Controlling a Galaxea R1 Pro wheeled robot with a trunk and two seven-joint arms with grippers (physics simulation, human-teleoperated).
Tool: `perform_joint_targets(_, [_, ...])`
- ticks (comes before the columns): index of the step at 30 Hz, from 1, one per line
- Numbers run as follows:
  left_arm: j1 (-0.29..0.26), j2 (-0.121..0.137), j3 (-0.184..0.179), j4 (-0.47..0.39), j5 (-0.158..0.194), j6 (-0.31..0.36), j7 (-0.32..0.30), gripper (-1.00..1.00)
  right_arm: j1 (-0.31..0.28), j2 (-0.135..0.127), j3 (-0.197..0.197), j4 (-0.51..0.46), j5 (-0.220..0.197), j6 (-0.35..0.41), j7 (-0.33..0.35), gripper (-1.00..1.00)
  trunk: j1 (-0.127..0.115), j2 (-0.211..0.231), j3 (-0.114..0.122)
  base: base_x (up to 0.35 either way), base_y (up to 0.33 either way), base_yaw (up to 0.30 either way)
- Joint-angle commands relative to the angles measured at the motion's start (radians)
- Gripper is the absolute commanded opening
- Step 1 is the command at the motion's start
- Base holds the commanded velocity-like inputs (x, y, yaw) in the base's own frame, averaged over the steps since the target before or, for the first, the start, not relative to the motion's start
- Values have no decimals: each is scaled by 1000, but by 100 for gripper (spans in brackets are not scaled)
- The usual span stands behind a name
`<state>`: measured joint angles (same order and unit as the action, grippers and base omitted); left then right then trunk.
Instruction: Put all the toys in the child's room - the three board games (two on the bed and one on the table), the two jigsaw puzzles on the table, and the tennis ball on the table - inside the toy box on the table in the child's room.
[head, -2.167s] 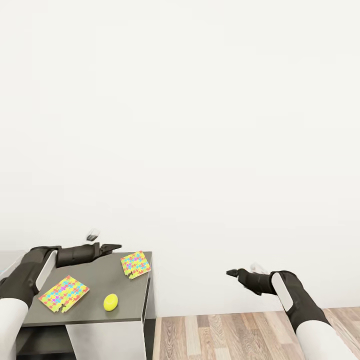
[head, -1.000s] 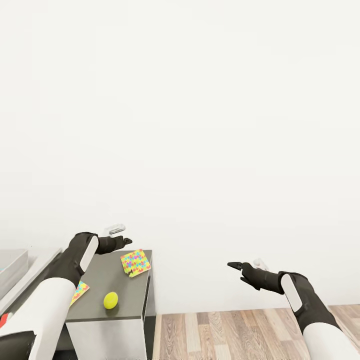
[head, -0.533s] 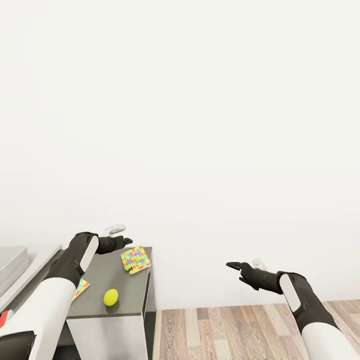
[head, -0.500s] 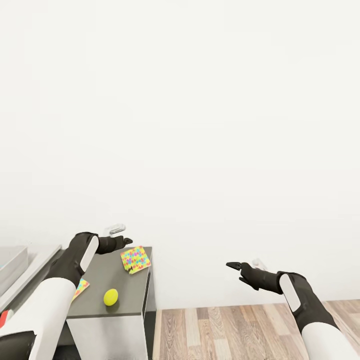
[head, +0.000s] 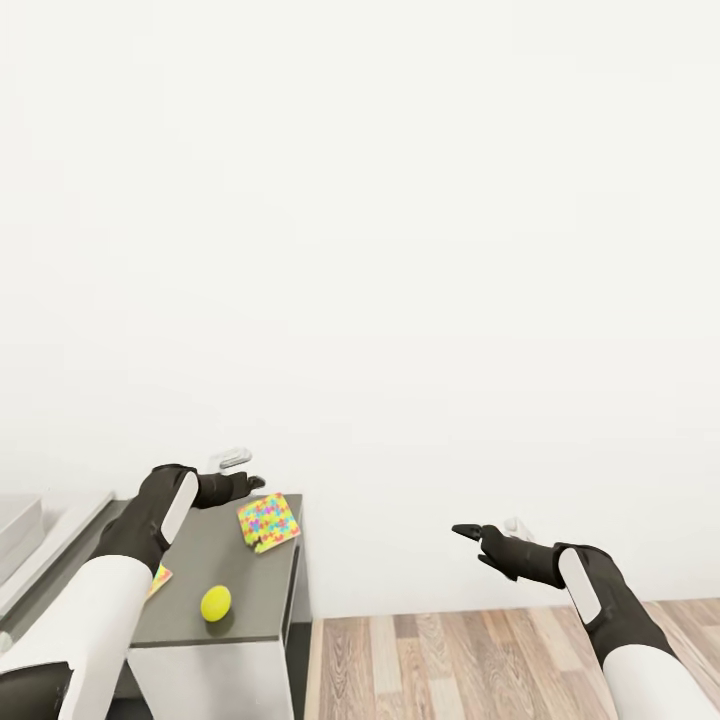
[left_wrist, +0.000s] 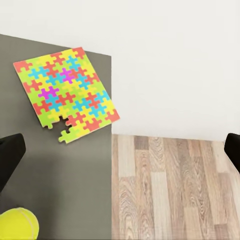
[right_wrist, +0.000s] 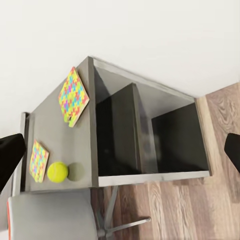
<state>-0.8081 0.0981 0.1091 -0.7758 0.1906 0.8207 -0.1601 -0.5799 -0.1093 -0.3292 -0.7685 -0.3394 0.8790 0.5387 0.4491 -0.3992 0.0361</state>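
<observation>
My left jaws (head: 250, 484) are spread and empty above the surface (head: 195, 575). One jigsaw puzzle (left_wrist: 66, 93) lies at its corner, the tennis ball (head: 216, 603) nearer me. I should descend slowly over the puzzle's edge. My right jaws (head: 462, 531) hang spread too.

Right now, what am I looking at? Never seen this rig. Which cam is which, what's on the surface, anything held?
These are simulator renders of a two-armed wheeled robot. The head view looks forward and down over both arms: the left gripper is over the dark grey cabinet, and the right gripper hangs over the wood floor. The other two views come from cameras near each gripper, looking along its fingers; the dark shapes at their edges are the fingers, spread apart. On the cabinet top lie a jigsaw puzzle near the far corner, a tennis ball, and a second puzzle partly hidden behind the left arm in the head view. Both grippers are open and hold nothing.
</observation>
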Motion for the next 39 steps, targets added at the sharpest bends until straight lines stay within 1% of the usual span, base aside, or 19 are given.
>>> perform_joint_targets(1, [0, 0, 3, 0, 0, 5, -2, 100, 0, 0, -4, 0, 2, 5, 4, 100, 1, -1, -2, 304, 0, 0])
perform_joint_targets(8, [0, 0, 1, 0, 0, 6, -2, 100, 0, 1, -5, 0, 2, 0, 3, 100, 1, -1, -4, 241, 0, 0])
perform_joint_targets(13, [0, 1, 1, 0, 2, 5, -5, 100, 0, 3, -3, 0, 5, -8, -3, 100, 1, -1, -5, 45, 0, 0])
perform_joint_targets(15, [0, 1, 1, 0, 2, 5, -3, 100, 0, 3, -1, 1, 5, -29, -5, 100, 1, -1, -5, 11, 0, 0])
perform_joint_targets(19, [0, 0, 1, 0, 0, 5, 0, 100, 0, 3, -1, 1, 5, -45, -2, 100, 1, -1, -5, 5, 0, 0])
perform_joint_targets(23, [0, 1, 1, 0, 0, 5, 0, 100, 0, 2, -1, 1, 6, -49, 2, 100, 1, -1, -5, 42, 9, 0])
perform_joint_targets(30, [0, 1, 1, 0, 0, 5, 0, 100, 0, 2, -1, -1, 4, -51, 6, 100, 1, -1, -5, 154, 78, 0])
perform_joint_targets(39, [0, 0, 0, 0, 1, 5, 1, 100, 0, 3, -1, -1, 2, -49, 4, 100, 1, -1, -6, 25, 12, 0])
